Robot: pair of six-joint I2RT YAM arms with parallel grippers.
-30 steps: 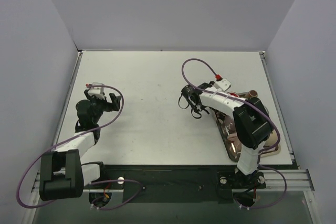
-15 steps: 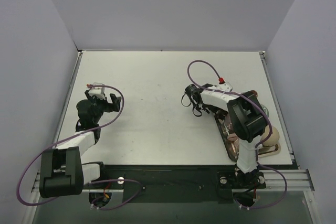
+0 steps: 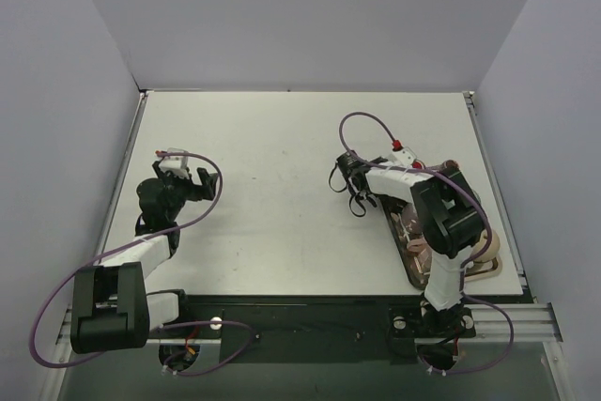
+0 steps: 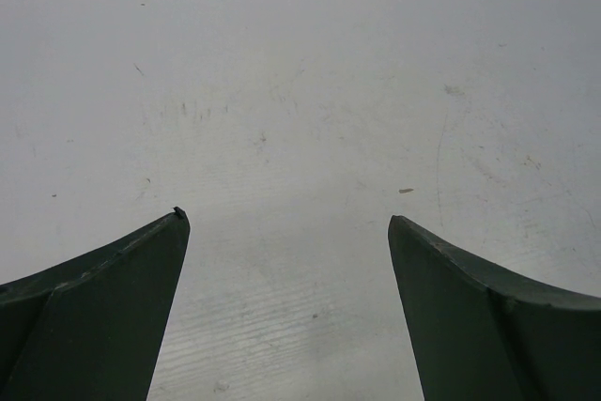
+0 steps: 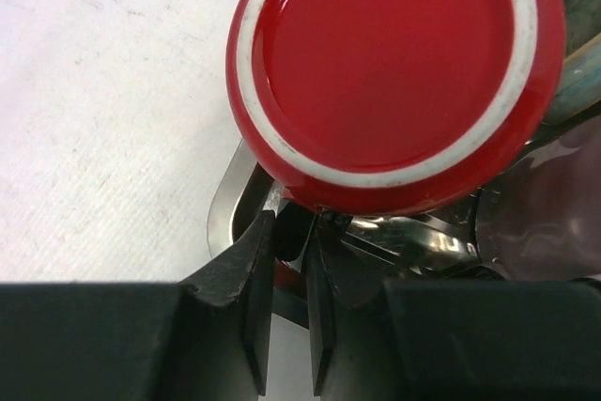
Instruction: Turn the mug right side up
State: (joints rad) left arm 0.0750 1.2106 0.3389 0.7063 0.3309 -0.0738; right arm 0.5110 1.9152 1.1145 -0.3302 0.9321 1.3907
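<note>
A red mug [image 5: 394, 53] stands upside down, its flat base with a white ring facing up, at the corner of a shiny metal tray [image 5: 230, 199] in the right wrist view. My right gripper [image 5: 293, 223] is at the mug's near lower side with its jaws nearly together, pinching what looks like the mug's handle. In the top view my folded right arm [image 3: 441, 218] hides the mug. My left gripper [image 4: 286, 223] is open and empty over bare table, at the far left in the top view [image 3: 192, 180].
The metal tray [image 3: 406, 249] lies at the table's right front under my right arm. A cream rounded object [image 3: 485, 253] sits at its right end, and other shiny items lie in the tray beside the mug. The enclosure walls stand close on the left and right.
My right arm has moved only slightly. The left arm has not moved.
</note>
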